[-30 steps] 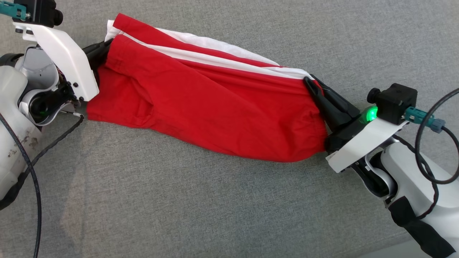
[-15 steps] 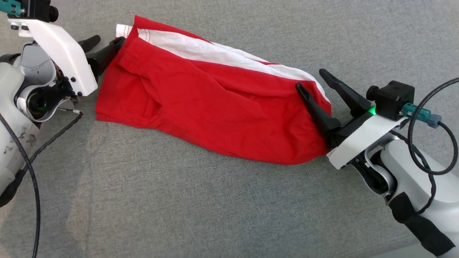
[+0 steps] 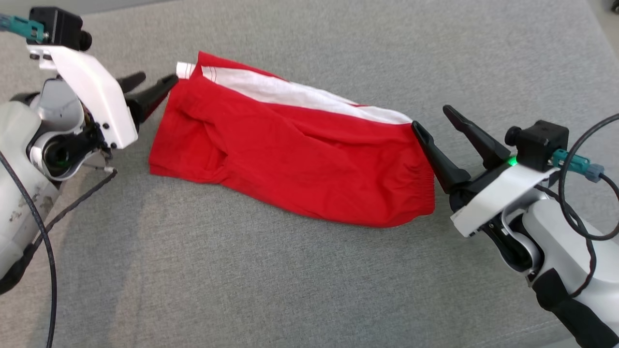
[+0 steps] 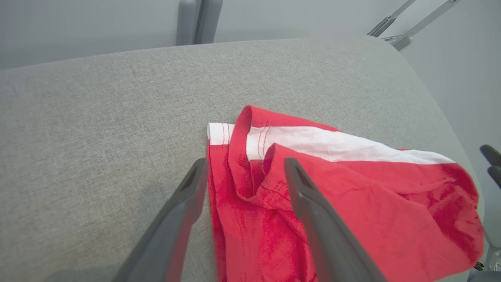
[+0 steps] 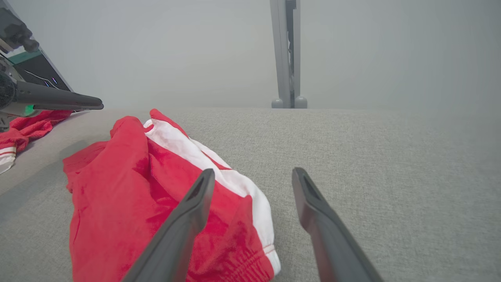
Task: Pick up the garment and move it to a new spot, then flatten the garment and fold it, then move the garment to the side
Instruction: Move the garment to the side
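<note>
The red-and-white garment (image 3: 290, 159) lies bunched on the grey fabric surface (image 3: 290, 270). Fingers of the left gripper (image 3: 157, 77) are spread open at its left end, and those of the right gripper (image 3: 431, 117) are spread open at its right end, neither clamping it.

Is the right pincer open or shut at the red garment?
Open. The right pincer has its two fingers spread apart at the end of the red garment, gripping nothing.

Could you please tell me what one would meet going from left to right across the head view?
left gripper, its fingers spread → red garment with its white stripe, lying on the grey cushion → right gripper, its fingers spread
</note>
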Tool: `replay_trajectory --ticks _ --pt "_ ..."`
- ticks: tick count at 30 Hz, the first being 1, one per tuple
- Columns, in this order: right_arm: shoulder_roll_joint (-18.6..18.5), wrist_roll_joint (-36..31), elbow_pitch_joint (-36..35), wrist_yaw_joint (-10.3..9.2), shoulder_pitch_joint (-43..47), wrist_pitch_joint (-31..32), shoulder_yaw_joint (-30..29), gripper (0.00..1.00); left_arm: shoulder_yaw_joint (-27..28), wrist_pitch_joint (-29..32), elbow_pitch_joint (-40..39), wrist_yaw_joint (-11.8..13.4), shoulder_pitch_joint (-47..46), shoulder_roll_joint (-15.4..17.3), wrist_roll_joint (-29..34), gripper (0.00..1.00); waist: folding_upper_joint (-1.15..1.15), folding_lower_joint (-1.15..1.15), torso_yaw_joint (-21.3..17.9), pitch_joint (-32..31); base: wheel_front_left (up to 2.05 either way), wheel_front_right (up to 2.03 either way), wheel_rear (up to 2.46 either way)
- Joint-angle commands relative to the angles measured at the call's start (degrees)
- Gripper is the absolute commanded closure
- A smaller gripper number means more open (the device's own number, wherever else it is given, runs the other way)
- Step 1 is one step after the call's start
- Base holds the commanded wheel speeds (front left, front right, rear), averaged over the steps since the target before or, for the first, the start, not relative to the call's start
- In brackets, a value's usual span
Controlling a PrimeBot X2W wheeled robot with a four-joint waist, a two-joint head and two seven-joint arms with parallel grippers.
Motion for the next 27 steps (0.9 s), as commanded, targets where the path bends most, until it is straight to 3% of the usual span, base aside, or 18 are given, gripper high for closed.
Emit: replay_trajectory --ticks 1,10,15,27 --pt "-0.7 0.5 -0.2 -0.01 1.1 -0.2 -0.2 0.00 -0.4 0.9 0.1 0.0 1.2 0.5 -0.7 0.00 0.00 0.00 -0.2 -1.5 0.00 0.00 0.00" --pt "-1.9 1.4 -1.3 -0.01 5.5 -0.2 -3.4 0.00 -0.2 7.2 1.6 0.0 2.2 2.0 -4.7 0.00 0.00 0.00 -2.8 -4.1 0.00 0.00 0.00" --pt "-1.9 1.8 -1.9 -0.01 8.0 -0.2 -4.7 0.00 -0.7 11.2 2.7 1.7 2.1 2.7 -5.8 0.00 0.00 0.00 -5.0 -4.3 0.00 0.00 0.00" --pt "0.6 0.2 -4.0 -0.01 10.4 -0.2 -6.9 0.00 0.2 14.5 7.3 5.9 0.3 3.5 -7.0 0.00 0.00 0.00 -10.1 -1.9 0.00 0.00 0.00"
